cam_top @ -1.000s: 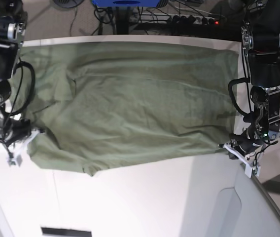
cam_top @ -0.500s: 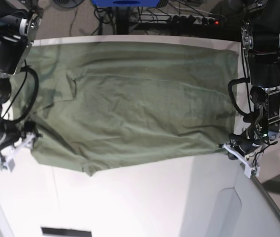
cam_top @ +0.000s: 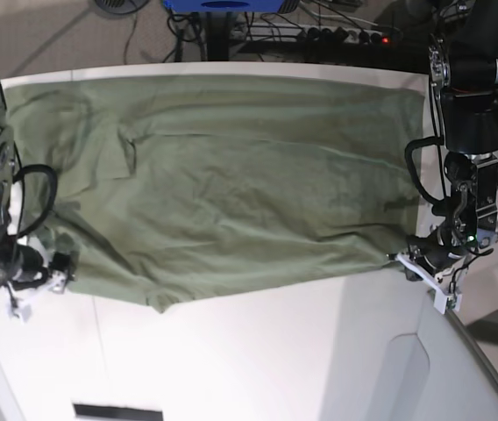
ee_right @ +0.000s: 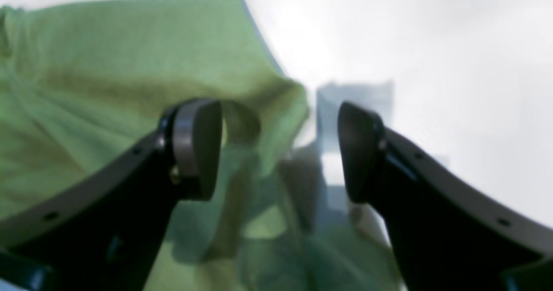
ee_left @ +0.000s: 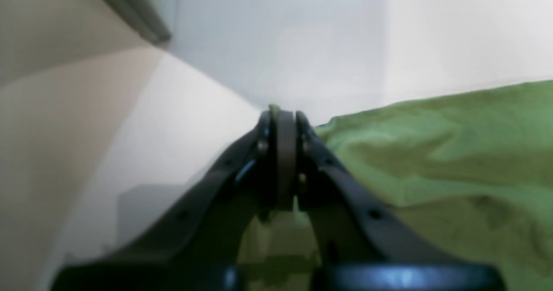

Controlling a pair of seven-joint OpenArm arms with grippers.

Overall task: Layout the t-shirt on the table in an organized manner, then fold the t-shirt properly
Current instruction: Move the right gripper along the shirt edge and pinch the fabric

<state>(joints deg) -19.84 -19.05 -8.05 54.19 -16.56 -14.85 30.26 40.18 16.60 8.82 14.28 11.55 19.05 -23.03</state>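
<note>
The olive-green t-shirt lies spread, with some wrinkles, across the far half of the white table. My left gripper is at the shirt's near right corner. In the left wrist view this gripper is shut on a thin edge of the t-shirt. My right gripper is at the shirt's near left corner. The right wrist view shows this gripper open, its fingers apart over a loose corner of the t-shirt and holding nothing.
Beyond the table's far edge lie cables and a power strip and a blue object. A grey panel sits at the near right and a black slot at the near left. Both arms stand at the table's sides.
My right gripper opened and let go of the shirt's left corner, and its arm dropped toward the near left. The left arm and its grip stayed still.
</note>
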